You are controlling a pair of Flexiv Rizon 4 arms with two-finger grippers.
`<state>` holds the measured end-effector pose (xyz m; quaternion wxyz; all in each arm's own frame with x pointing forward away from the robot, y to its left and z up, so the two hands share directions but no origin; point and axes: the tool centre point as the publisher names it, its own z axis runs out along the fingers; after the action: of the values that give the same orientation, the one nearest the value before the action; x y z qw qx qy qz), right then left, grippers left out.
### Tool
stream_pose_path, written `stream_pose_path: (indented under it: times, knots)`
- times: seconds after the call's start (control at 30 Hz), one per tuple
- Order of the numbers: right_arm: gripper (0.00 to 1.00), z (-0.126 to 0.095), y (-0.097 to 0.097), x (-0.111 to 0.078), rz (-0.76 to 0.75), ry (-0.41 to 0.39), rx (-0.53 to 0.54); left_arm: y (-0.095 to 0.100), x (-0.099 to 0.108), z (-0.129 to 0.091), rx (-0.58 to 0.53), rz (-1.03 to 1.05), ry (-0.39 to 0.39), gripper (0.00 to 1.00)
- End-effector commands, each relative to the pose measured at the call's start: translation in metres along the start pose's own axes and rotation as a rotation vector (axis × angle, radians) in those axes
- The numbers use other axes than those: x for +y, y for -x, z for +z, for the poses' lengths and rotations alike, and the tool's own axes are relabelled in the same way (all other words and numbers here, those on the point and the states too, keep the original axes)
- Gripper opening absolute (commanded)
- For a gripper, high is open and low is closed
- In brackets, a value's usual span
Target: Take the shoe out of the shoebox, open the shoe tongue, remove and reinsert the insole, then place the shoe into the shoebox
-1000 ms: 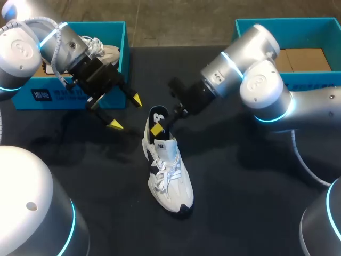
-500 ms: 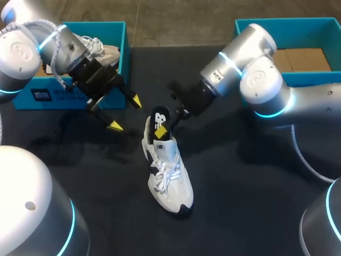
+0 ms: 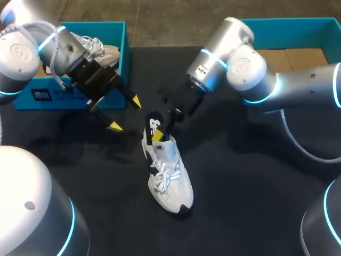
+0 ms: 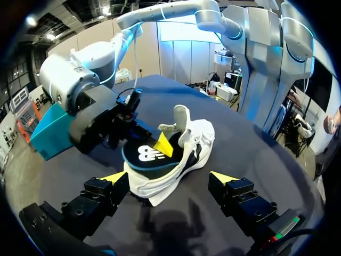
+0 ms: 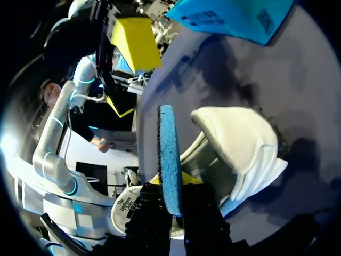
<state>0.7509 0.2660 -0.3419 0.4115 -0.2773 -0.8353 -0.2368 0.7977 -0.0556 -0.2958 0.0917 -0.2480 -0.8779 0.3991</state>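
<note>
A white shoe [image 3: 169, 173] lies on the black table [image 3: 240, 213], toe toward the near edge. Its dark insole [image 3: 154, 124] with a white logo sticks up out of the heel opening. My right gripper [image 3: 159, 135] is shut on the insole. In the right wrist view the insole's blue edge [image 5: 169, 154] stands between the black fingers [image 5: 201, 213], with the shoe's white inside [image 5: 240, 149] beside it. My left gripper [image 3: 124, 113] hovers open to the left of the heel. In the left wrist view the shoe [image 4: 186, 146] and insole [image 4: 139, 156] lie just ahead of that gripper [image 4: 168, 178].
A teal shoebox [image 3: 37, 98] stands at the back left with a second white shoe [image 3: 102, 50] in it. Another teal shoebox [image 3: 282, 25], lined with brown cardboard [image 3: 298, 57], stands at the back right. My right arm [image 3: 234, 58] stretches over the table's back middle.
The right gripper has shut on the insole. Its wrist has swung left and toward the back, and the insole has dipped slightly toward the shoe. The left arm has stayed put.
</note>
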Motion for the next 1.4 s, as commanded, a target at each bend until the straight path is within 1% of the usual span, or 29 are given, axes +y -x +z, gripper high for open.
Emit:
stream_pose_path:
  times: [0.03,0.2,0.37,0.4,0.53,0.63,0.83,0.97,1.2,1.3,1.37,1.4]
  knots:
    - [0.0,0.008,0.002,0.001,0.006,-0.019,0.008,-0.002,0.001,0.0,0.001,0.0,0.0,1.0]
    - [0.0,0.013,0.0,-0.004,0.021,-0.043,0.024,-0.002,0.0,0.002,0.005,-0.002,-0.004,1.0]
    - [0.0,0.012,-0.001,-0.009,0.037,-0.039,0.02,-0.002,-0.001,0.002,0.006,0.0,-0.004,1.0]
    - [0.1,0.01,-0.003,-0.008,0.037,-0.037,0.012,-0.002,-0.001,0.002,0.006,0.0,-0.004,1.0]
    - [0.2,0.001,-0.012,-0.004,0.024,-0.015,-0.029,-0.002,-0.001,0.002,0.008,0.001,-0.006,1.0]
    - [0.23,-0.003,-0.017,0.0,0.014,-0.005,-0.054,-0.003,-0.001,0.003,0.01,0.003,-0.008,1.0]
    - [0.25,-0.01,-0.022,0.006,-0.004,0.001,-0.087,-0.004,-0.004,0.003,0.01,0.01,-0.016,1.0]
    - [0.3,-0.015,-0.022,0.006,-0.011,0.03,-0.105,-0.006,-0.005,0.002,0.01,0.011,-0.017,1.0]
    - [0.32,-0.012,-0.015,-0.001,0.012,0.063,-0.099,-0.009,-0.004,0.002,0.01,0.008,-0.024,1.0]
    - [0.33,-0.011,-0.013,-0.003,0.018,0.065,-0.092,-0.01,-0.004,0.002,0.009,0.006,-0.028,1.0]
    - [0.3,-0.01,-0.011,-0.003,0.02,0.064,-0.088,-0.01,-0.003,0.002,0.009,0.006,-0.03,1.0]
    - [0.25,-0.011,-0.01,-0.001,0.02,0.062,-0.087,-0.011,-0.003,0.002,0.009,0.005,-0.031,1.0]
